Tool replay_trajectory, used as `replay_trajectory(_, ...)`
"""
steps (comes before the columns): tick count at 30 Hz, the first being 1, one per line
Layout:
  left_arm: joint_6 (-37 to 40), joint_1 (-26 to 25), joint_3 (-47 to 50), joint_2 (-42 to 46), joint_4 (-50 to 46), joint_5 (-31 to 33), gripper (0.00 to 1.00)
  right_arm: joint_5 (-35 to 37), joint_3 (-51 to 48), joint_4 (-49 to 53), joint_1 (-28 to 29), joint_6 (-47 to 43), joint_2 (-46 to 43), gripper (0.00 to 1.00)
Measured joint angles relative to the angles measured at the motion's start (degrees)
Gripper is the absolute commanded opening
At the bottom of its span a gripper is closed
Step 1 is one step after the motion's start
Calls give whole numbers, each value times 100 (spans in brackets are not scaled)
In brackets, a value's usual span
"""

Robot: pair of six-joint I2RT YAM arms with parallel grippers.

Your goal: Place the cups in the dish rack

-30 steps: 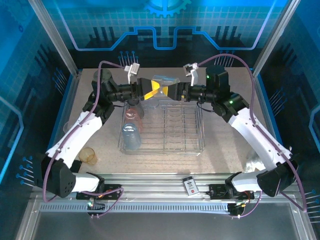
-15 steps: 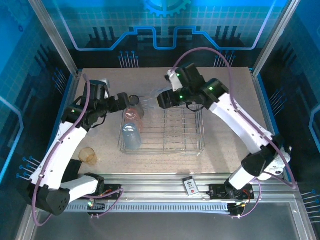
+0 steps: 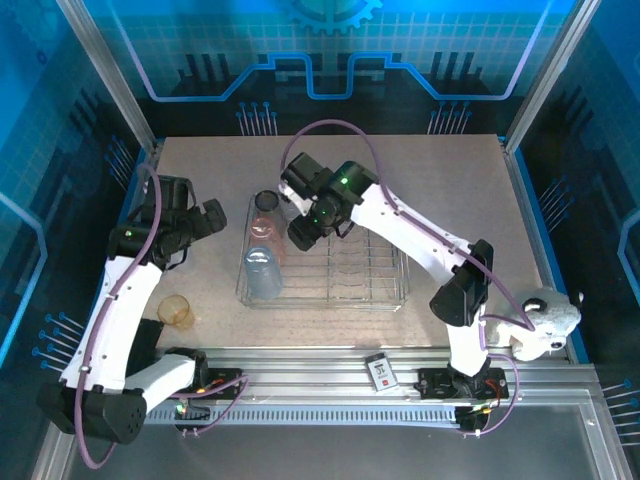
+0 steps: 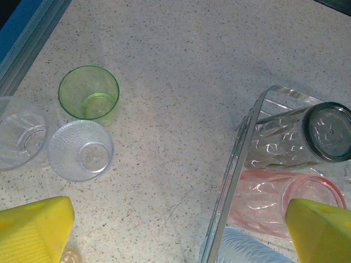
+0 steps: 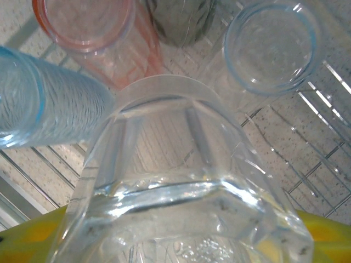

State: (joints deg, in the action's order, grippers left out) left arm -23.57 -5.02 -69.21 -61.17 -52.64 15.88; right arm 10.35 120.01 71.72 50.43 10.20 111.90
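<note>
While the right hand [image 5: 175, 244] pinches a clear cup [image 5: 181, 164] just above a pink cup [image 5: 104, 33] and blue cup [image 5: 49, 104] in the rack [image 3: 400, 275], the left hand [image 4: 175, 230] hangs spread over the table [image 4: 175, 82] beside the rack, near a green cup [image 4: 89, 92].

- No word, brand name or number clear enough to read anywhere.
- Small black-and-white card [image 3: 381, 372], lying on the metal rail [image 3: 300, 362] at the near edge: dark marks on a white field, perhaps print or a code, but too small to make out.
- Gear sign [image 3: 331, 9] in light blue at the top middle of the back wall [image 3: 440, 50], cut off by the upper edge; under it a blue stepped outline over a fine grid, without letters.
- Left side wall [image 3: 45, 170]: blue grid lines and small pin-like marks, only decoration, nothing to read.
</note>
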Motion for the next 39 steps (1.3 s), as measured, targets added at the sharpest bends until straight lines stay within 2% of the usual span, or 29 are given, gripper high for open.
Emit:
replay_trajectory(10,-7,31,186,9,15,-11,99,-22,-7,208,17,-44,66,8)
replay_trajectory(23,-44,76,337,380,66,-26,99,-131,-70,170,17,-44,599,9)
replay_trajectory(39,-42,79,573,400,120,-26,99,22,-74,-17,13,118,1147,9)
